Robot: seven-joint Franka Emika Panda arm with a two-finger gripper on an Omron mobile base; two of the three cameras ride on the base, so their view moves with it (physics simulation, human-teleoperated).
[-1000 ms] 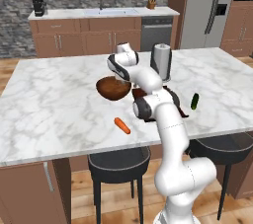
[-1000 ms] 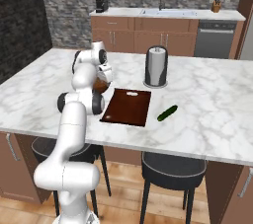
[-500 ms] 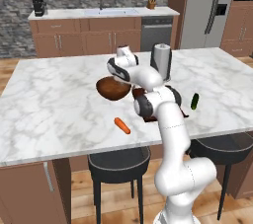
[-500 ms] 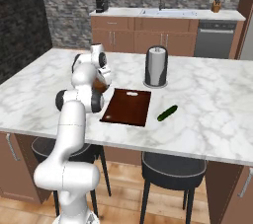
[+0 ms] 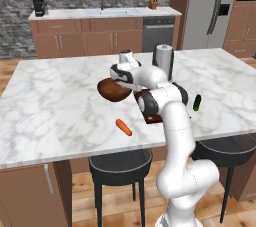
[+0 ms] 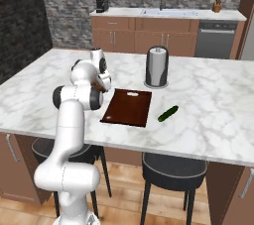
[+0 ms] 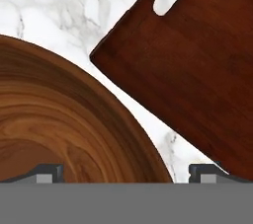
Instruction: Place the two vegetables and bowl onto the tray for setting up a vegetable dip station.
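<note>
In the hand view the bowl (image 7: 64, 124) ran off the left and bottom edges, and the tray (image 7: 197, 65) off the right. In the left base view the arm hid most of the tray (image 5: 151, 118).

Arm stretched out over island, claw (image 7: 126, 171) pointing down, fingertips (image 7: 47, 171) spread wide.

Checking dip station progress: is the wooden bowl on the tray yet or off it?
Off it. In the hand view the wooden bowl sits beside the tray, bare marble between them.
</note>
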